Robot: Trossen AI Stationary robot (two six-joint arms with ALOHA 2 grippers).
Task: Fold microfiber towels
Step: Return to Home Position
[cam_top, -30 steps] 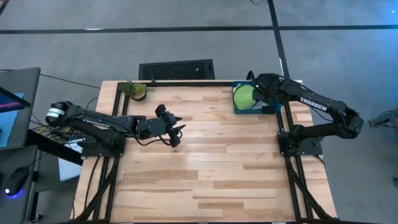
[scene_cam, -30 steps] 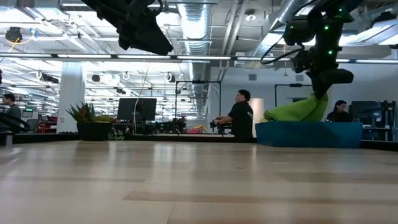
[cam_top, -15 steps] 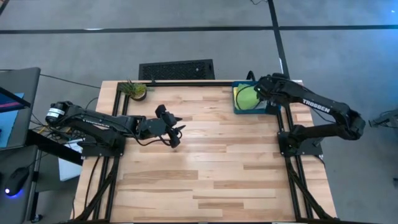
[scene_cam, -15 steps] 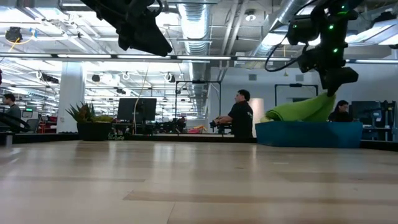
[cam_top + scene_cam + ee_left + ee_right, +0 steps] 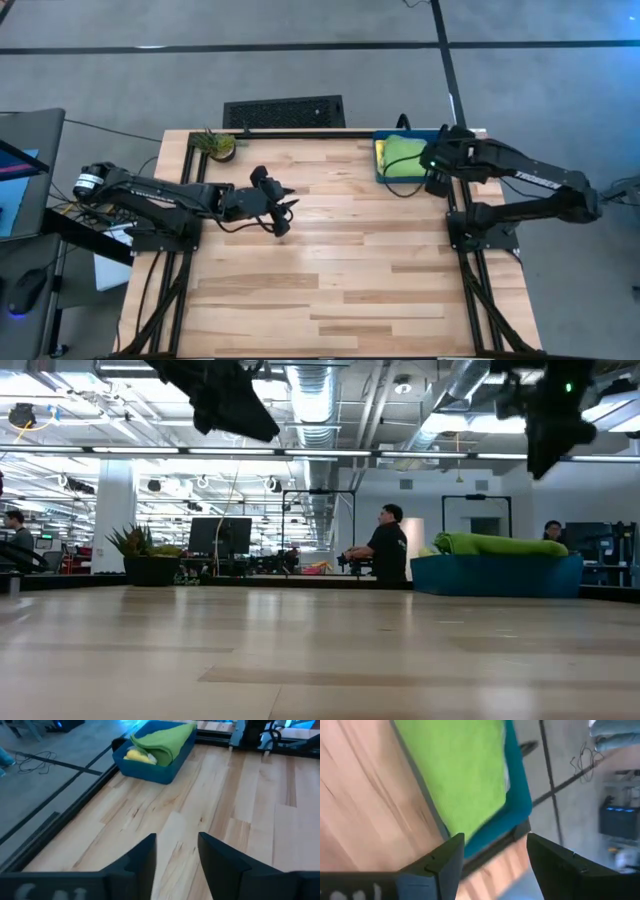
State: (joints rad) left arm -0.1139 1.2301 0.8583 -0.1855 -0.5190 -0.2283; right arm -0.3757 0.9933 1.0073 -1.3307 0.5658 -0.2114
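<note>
- Plant (image 5: 218, 145): at the far-left corner of the table (image 5: 330, 290).
- Left gripper (image 5: 282, 222): hovers over the table's left-middle, fingers partly apart, holding nothing.
- Bin (image 5: 495, 575): at the far-right corner. The green towel (image 5: 402, 155) lies folded on top, with the yellow towel (image 5: 135, 755) peeking out beneath.
- The towels are probably light, soft and limp, so a corner or folded edge is the best place to pinch.
- Right gripper (image 5: 495, 844): raised over the bin's right edge, fingers wide apart, empty.

Looks like an open-plan office-slash-robotics lab: a pale wooden plank table (image 5: 340, 280) is being held in a black metal frame (image 5: 300, 132), silver ceiling ducts (image 5: 318, 390) are being lit by strip lights (image 5: 150, 451), and people (image 5: 388, 548) are being seen among dark desk monitors (image 5: 220, 536).
</note>
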